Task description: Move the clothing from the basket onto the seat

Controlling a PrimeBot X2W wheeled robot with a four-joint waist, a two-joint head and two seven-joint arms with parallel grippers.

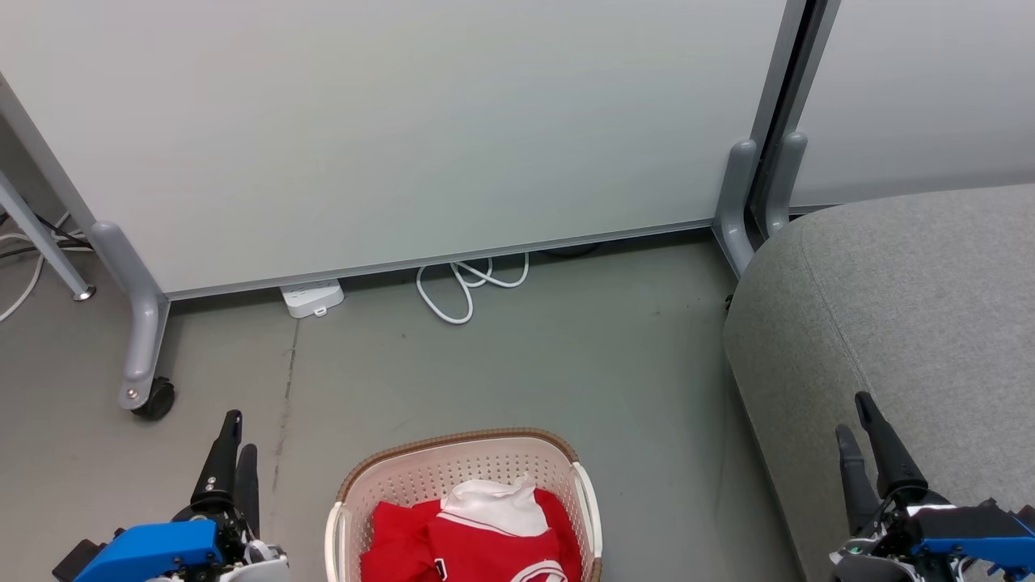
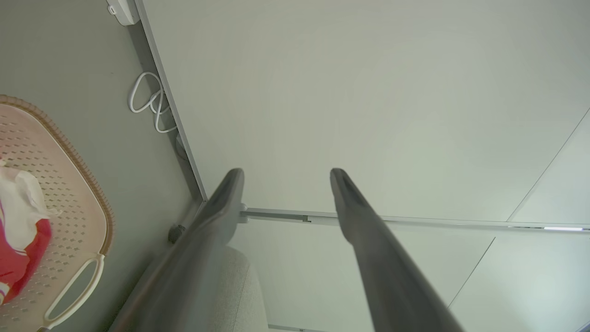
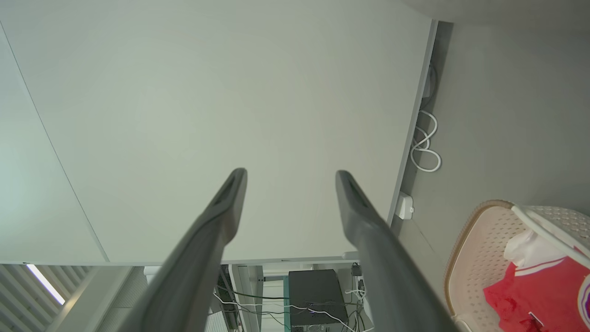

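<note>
Two tools low in the head view, both pointing up the picture. Left tool (image 1: pixel 240 432) at the lower left, over bare grey floor (image 1: pixel 566 347). Right tool (image 1: pixel 853 414) at the lower right, in front of the near part of the grey fabric seat (image 1: pixel 906 307). Fingers of each spread well apart in its own wrist view, clamped on nothing, with a pale partition panel (image 1: pixel 404 121) showing through the gap.

Cream perforated laundry basket (image 1: pixel 453 440) with a brown woven-look rim on the floor at the bottom centre, between the two tools and touching neither, its near end cut off by the picture's edge. Red clothing (image 1: pixel 477 541) bunched inside the basket, a crumpled white panel on top toward the far wall, white-and-red striped trim just below it. A little black-and-white marking at the lower edge, too small to read.

Seat to the right of the basket, much larger, rounded at the corner, with a stitched seam running along it. A strip of floor between seat and basket.

Farther back, the partition panel on grey legs, a caster wheel (image 1: pixel 155 398) at its left foot. A white power strip (image 1: pixel 313 297) and a looped white cable (image 1: pixel 469 283) on the floor at the panel's lower edge, well apart from the basket.
</note>
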